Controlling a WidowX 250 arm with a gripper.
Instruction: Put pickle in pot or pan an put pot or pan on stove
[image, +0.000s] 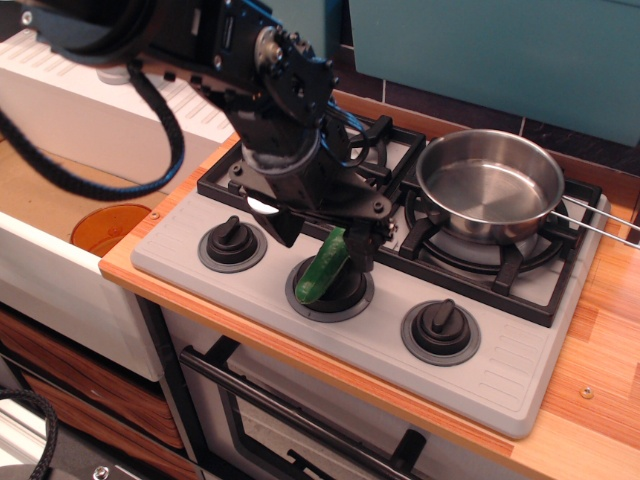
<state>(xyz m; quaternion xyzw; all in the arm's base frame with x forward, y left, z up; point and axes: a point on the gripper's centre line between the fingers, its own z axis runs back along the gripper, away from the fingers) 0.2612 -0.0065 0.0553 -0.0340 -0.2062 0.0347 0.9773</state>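
We see the gripper (325, 238) with its fingers apart, straddling the upper end of the pickle (322, 266), which lies tilted across the middle knob (330, 288) of the stove (500, 375). At two o'clock from it, the pan (489, 186) sits on the right burner. We read no writing.
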